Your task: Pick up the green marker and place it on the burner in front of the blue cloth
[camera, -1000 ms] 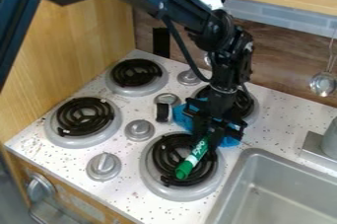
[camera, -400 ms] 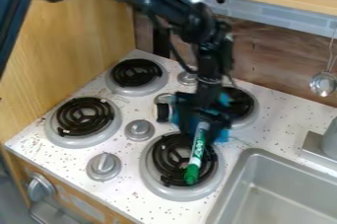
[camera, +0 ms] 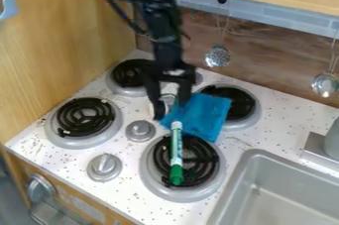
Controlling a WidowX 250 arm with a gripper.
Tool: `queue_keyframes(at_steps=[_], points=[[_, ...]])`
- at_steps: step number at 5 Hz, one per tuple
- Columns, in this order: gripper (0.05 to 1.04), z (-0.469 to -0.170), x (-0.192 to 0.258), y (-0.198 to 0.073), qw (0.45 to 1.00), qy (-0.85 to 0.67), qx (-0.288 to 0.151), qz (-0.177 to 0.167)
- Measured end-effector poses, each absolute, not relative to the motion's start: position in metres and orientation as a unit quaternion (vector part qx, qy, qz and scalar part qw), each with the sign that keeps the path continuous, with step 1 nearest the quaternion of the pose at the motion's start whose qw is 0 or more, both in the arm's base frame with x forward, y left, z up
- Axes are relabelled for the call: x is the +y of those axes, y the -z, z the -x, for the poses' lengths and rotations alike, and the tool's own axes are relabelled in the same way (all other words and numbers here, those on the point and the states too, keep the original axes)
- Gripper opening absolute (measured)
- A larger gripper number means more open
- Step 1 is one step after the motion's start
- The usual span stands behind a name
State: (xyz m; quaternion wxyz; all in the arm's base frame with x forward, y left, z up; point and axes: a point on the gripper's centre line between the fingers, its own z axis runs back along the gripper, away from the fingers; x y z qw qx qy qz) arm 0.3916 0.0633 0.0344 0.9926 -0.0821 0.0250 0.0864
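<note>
Camera view: tool [camera: 170, 110], fingers spread, beside blue cloth [camera: 204, 112]; marker [camera: 176, 149] loose over near right burner [camera: 147, 170] — placement seemingly done, withdrawal remaining.

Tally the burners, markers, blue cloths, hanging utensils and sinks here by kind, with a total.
Burners: 4
Marker: 1
Blue cloth: 1
Hanging utensils: 2
Sink: 1
Total: 9

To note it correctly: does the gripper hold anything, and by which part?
Nothing seems held: the gripper is open, and the marker lies clear of its fingers.
</note>
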Motion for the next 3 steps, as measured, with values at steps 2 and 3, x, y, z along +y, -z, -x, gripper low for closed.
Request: queue_keyframes(at_steps=[2, 3], points=[[1.001, -0.359, 0.140, -0.090, 0.980, -0.135, -0.010, 0.148], [1.001, -0.349, 0.156, -0.091, 0.988, -0.124, -0.028, 0.089]])
